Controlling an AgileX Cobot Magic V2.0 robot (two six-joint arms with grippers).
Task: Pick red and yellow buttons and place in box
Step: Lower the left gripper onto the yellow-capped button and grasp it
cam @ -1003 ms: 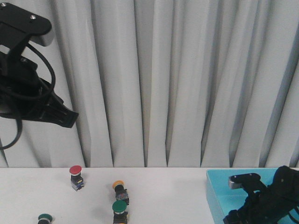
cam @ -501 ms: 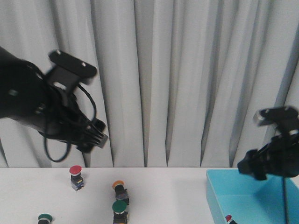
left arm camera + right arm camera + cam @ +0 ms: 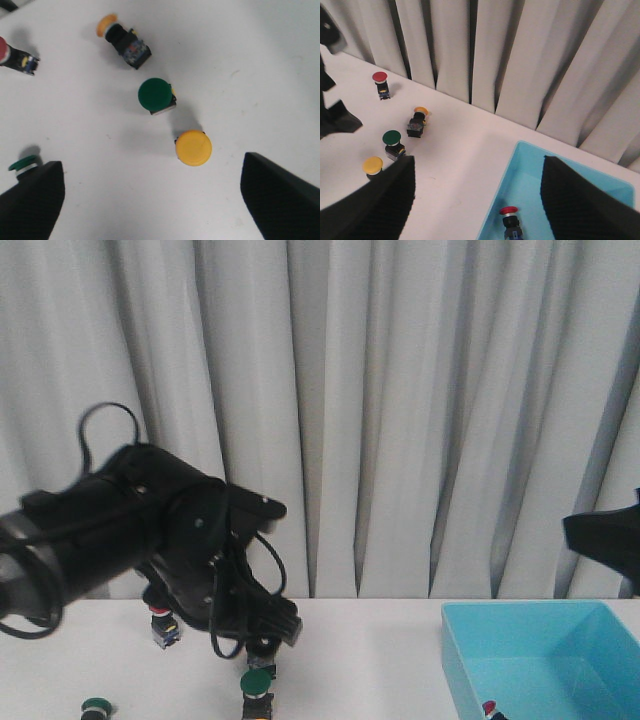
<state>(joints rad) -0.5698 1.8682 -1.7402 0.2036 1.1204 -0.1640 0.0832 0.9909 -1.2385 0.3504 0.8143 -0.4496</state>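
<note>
Yellow button [image 3: 194, 147] stands upright just beside a green button [image 3: 156, 95] on the white counter [image 3: 260, 75], between the left pincer's [image 3: 150, 192] wide-spread fingers [image 3: 277, 195]; right pincer [image 3: 475, 195] also gapes wide, empty.

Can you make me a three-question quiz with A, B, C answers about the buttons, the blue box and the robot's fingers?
1. Where is the red button nearest the right arm?
A. In the blue box
B. On the curtain
C. Held in the fingers

2. How many green buttons are on the table?
A. None
B. Two
C. Five

3. How are the left gripper fingers?
A. Shut on a button
B. Open, holding nothing
C. Out of sight

Answers:
1 A: the right wrist view shows it standing inside the box.
2 B: the left wrist view shows one green button beside a yellow button and another green one by a finger.
3 B: they stand wide apart above the table.
</note>
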